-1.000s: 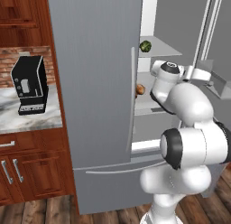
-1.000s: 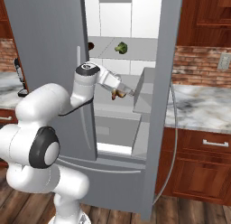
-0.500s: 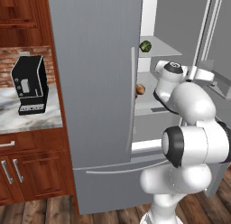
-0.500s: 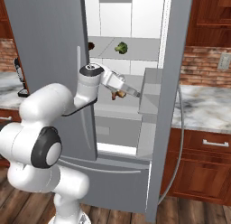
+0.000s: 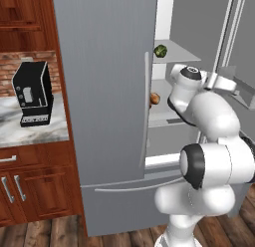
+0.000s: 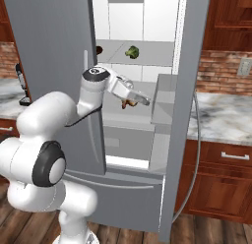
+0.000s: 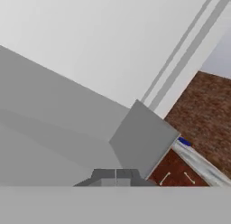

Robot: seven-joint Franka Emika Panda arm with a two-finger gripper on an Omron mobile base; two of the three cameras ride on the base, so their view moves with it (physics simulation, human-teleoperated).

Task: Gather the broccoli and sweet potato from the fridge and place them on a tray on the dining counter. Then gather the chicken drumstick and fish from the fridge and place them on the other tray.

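Reaching into fridge, my gripper pinched shut, holding nothing. Broccoli sitting on shelf upper centre of frame, above and slightly left of fingers.

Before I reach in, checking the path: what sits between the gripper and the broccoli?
Nothing: in the right base view, bare fridge interior separates the shut gripper from the broccoli on the shelf above.

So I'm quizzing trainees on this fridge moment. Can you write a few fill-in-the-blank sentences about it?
1. The broccoli sits on a fridge ____.
2. The fridge's right door stands ____.
3. The gripper is ____, holding nothing.
4. On the counter left of the fridge stands a black ____ machine.

Missing words: shelf; open; shut; coffee
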